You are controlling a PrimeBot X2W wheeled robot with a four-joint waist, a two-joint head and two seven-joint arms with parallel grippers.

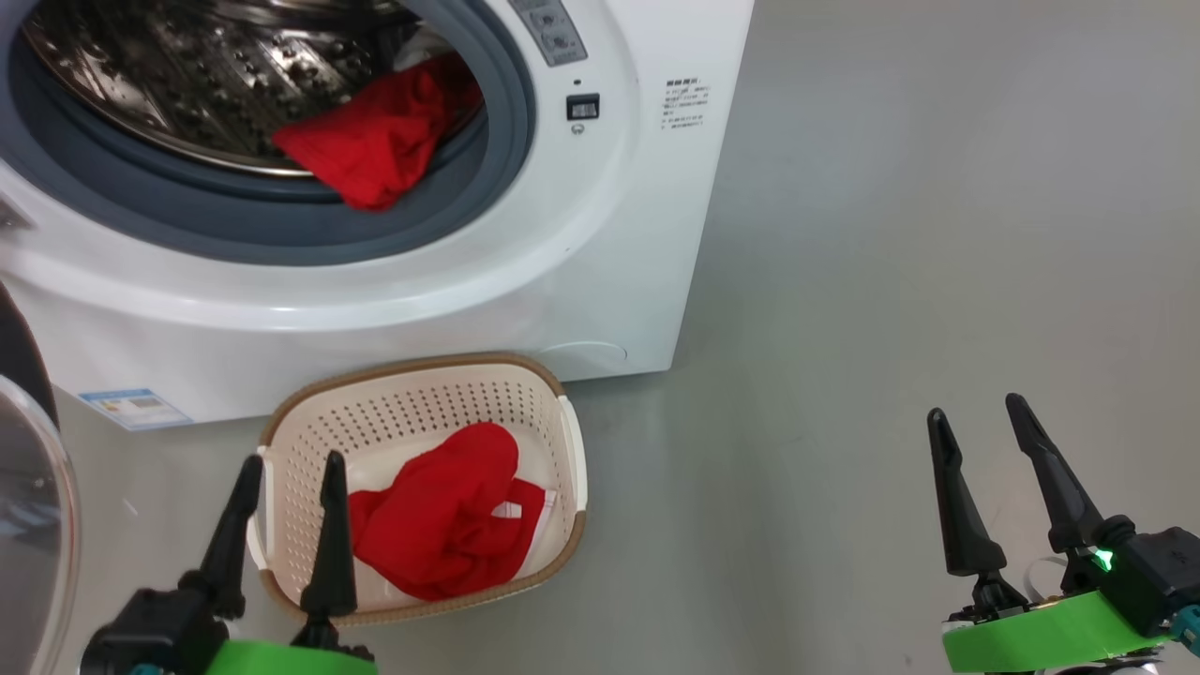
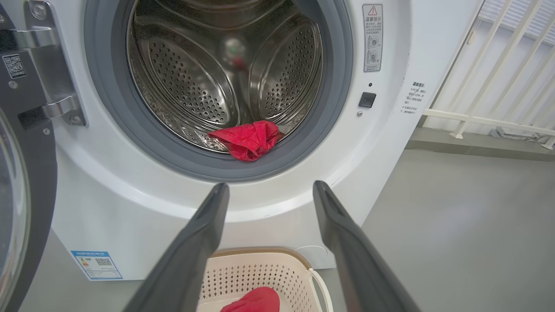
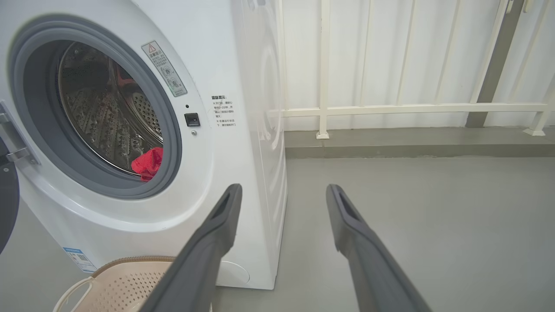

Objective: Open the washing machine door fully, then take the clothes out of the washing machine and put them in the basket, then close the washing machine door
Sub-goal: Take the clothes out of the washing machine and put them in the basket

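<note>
The white washing machine (image 1: 600, 234) stands with its door (image 1: 28, 525) swung open at the far left; the door's dark rim and glass (image 2: 17, 208) edge the left wrist view. A red garment (image 1: 380, 141) lies at the drum's front lip, over the grey rubber ring (image 2: 248, 139) (image 3: 147, 163). Another red garment with white trim (image 1: 450, 516) lies in the cream basket (image 1: 562, 441) on the floor before the machine. My left gripper (image 1: 292, 469) hovers open over the basket's near-left rim, empty. My right gripper (image 1: 980, 422) hangs open and empty over bare floor to the right.
Grey floor (image 1: 891, 281) spreads to the right of the machine. A white railing (image 3: 390, 108) and a low kerb run along the wall behind. A blue sticker (image 1: 136, 408) marks the machine's lower left front.
</note>
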